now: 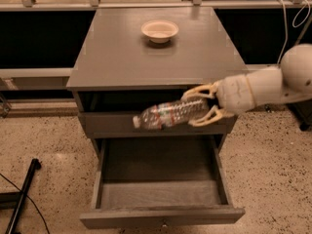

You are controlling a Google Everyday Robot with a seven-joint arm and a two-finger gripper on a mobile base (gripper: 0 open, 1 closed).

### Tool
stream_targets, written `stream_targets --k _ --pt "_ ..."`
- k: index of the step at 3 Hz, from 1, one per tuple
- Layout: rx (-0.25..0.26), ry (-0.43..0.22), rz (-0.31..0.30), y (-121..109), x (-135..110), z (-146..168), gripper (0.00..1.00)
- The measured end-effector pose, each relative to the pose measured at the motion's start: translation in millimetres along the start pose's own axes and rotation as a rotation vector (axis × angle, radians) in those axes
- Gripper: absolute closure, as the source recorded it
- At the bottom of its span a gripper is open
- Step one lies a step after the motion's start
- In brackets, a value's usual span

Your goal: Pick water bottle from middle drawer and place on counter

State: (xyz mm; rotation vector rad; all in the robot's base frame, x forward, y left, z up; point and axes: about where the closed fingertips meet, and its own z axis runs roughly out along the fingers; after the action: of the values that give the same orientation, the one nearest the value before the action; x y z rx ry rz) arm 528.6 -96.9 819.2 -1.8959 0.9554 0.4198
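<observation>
My gripper (199,106) is shut on the base end of the water bottle (168,114). The clear ribbed bottle lies sideways in the air with its white cap pointing left. It hangs in front of the upper drawer front, above the open middle drawer (161,179) and just below the counter (126,57) edge. The middle drawer is pulled out and its grey bottom is bare. My pale arm reaches in from the right.
A shallow beige bowl (159,30) sits near the back of the counter. A dark stand leg (22,199) lies on the speckled floor at the lower left. Cables hang at the upper right. A dark recess runs behind the cabinet.
</observation>
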Motion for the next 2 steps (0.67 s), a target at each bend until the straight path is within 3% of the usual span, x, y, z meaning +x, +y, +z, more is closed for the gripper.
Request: stream_targets --k 1,2 --pt "0.047 0.028 0.029 -24.4 3.3 -29.7 1.0" --pt "0.057 0.034 0.026 -28.7 2.7 -30.2 1.0"
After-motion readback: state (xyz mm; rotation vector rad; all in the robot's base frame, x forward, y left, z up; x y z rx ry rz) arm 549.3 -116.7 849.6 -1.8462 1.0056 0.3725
